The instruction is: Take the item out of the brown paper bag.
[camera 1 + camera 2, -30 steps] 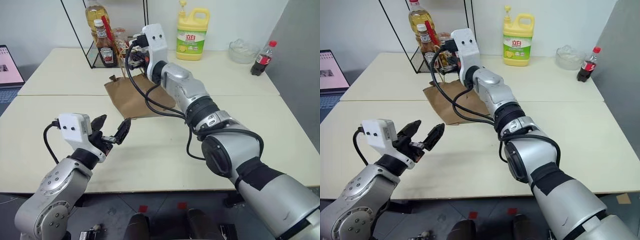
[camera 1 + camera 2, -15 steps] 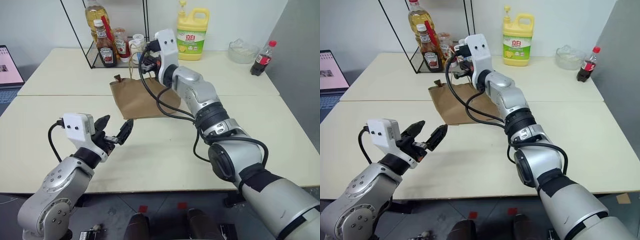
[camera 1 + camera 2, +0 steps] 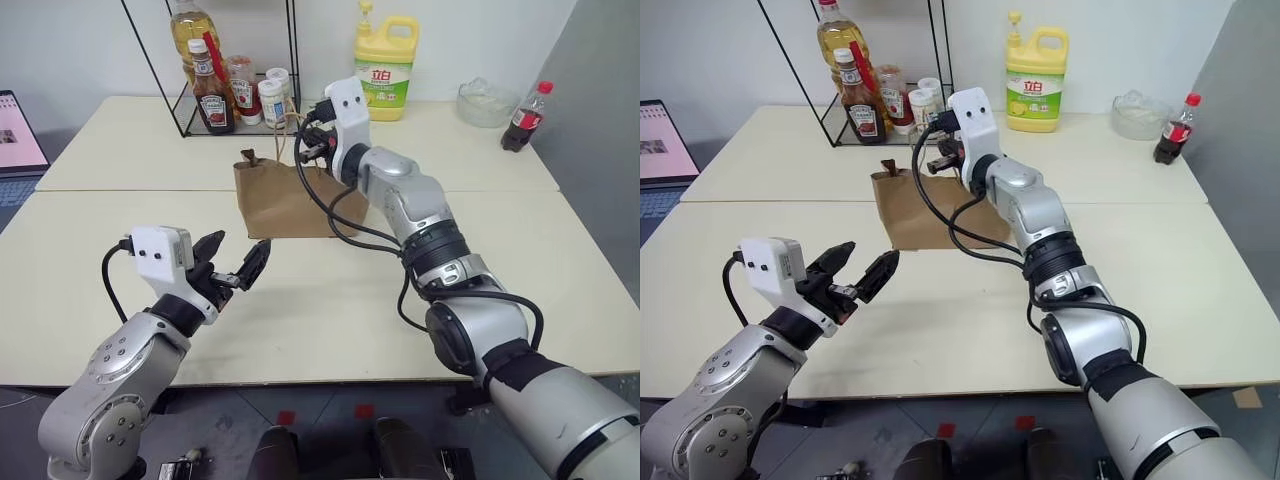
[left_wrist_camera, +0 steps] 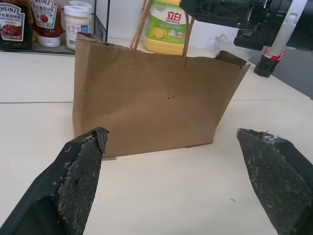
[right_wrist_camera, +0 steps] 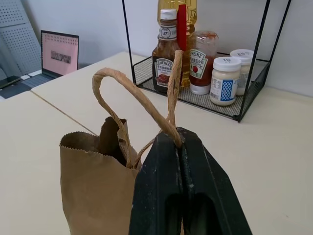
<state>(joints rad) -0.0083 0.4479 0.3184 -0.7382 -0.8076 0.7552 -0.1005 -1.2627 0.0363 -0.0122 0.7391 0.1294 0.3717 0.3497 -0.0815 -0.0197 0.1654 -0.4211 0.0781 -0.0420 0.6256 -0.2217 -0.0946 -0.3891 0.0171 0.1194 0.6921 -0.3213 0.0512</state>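
Observation:
The brown paper bag (image 3: 285,200) stands upright on the table, its mouth open at the top. My right gripper (image 5: 179,140) hovers just above the bag's top edge, shut on one of its looped paper handles (image 5: 131,92). The item is hidden; I see nothing of the bag's inside. My left gripper (image 3: 235,258) is open and held level near the table's front, pointing at the bag (image 4: 151,100) from a short way off, with nothing between its fingers (image 4: 80,178).
A black wire rack (image 3: 215,110) with sauce bottles and jars stands behind the bag. A yellow detergent jug (image 3: 386,65), a glass bowl (image 3: 485,100) and a cola bottle (image 3: 525,117) line the far edge. A laptop (image 3: 18,130) sits at far left.
My right gripper has moved right and slightly down with the handle, and the bag has shifted right and gone from tilted to level. The left arm has stayed put.

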